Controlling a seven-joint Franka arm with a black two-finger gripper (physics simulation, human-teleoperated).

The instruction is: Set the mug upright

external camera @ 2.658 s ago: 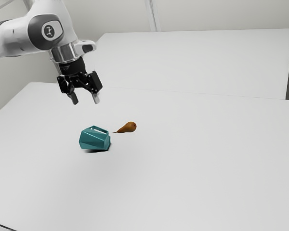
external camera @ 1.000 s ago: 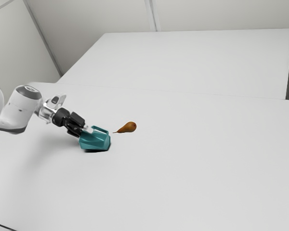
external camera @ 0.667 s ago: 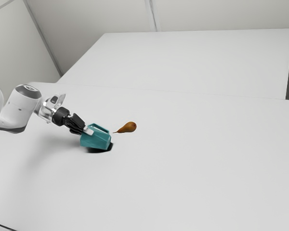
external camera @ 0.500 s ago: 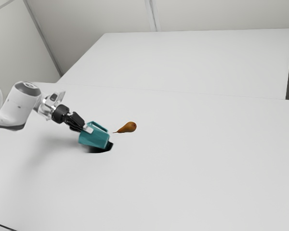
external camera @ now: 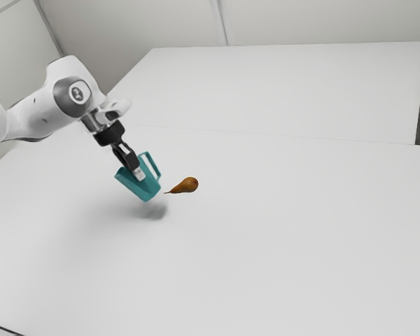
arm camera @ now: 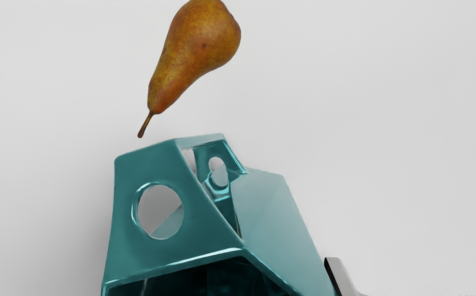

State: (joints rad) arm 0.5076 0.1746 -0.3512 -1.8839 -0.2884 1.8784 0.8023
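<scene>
In the exterior view my gripper (external camera: 138, 173) is shut on the teal mug (external camera: 145, 189), gripping its wall. The mug hangs above the table, tilted, its handle on the exterior view's right and its base angled down to that side; a shadow lies beneath it. From the wrist camera, the mug (arm camera: 277, 213) shows its handle with round holes and part of its dark opening. One fingertip of my gripper (arm camera: 338, 273) is against the mug's outer side; the other finger is hidden there.
A brown pear (external camera: 187, 185) lies on the white table (external camera: 280, 245), close to the mug on the exterior view's right. In the wrist view the pear (arm camera: 198, 43) lies beyond the handle, its stem toward the mug. Behind stands another white surface (external camera: 287, 87).
My hand has come down to the mug, closed on it and lifted it off the table. Since half a second ago hand and mug have risen and turned, tipping the base further downward. The pear stayed put.
</scene>
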